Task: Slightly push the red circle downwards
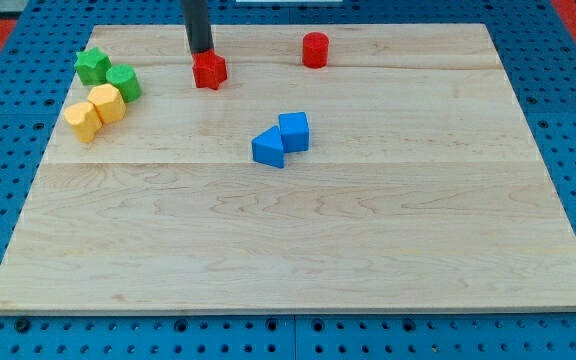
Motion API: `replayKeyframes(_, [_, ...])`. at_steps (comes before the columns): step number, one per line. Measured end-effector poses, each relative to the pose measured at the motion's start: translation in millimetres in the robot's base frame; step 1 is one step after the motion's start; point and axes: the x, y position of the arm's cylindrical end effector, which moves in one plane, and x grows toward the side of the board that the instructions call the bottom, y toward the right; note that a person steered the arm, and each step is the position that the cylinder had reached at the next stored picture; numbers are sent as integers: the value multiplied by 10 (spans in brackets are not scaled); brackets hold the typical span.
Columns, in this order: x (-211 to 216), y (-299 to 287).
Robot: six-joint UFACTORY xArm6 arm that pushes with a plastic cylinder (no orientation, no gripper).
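Surface [298,250]: wooden board, blocks mostly near the view's top. No claw on this rig, so nothing is released or clenched; I only have the rod. My tip [201,52] sits at the top edge of the red star [209,70], touching or nearly. Red circle [315,49] lies well to the view's right of my tip, about level, near the top edge. It's an upright cylinder, no heading. I judge the tip must get above it.
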Motion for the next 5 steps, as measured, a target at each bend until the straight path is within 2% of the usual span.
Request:
replayKeyframes(1, [-259, 694])
replayKeyframes(3, [-190, 1547])
replayKeyframes(4, [-57, 1587])
replayKeyframes(5, [-173, 1539])
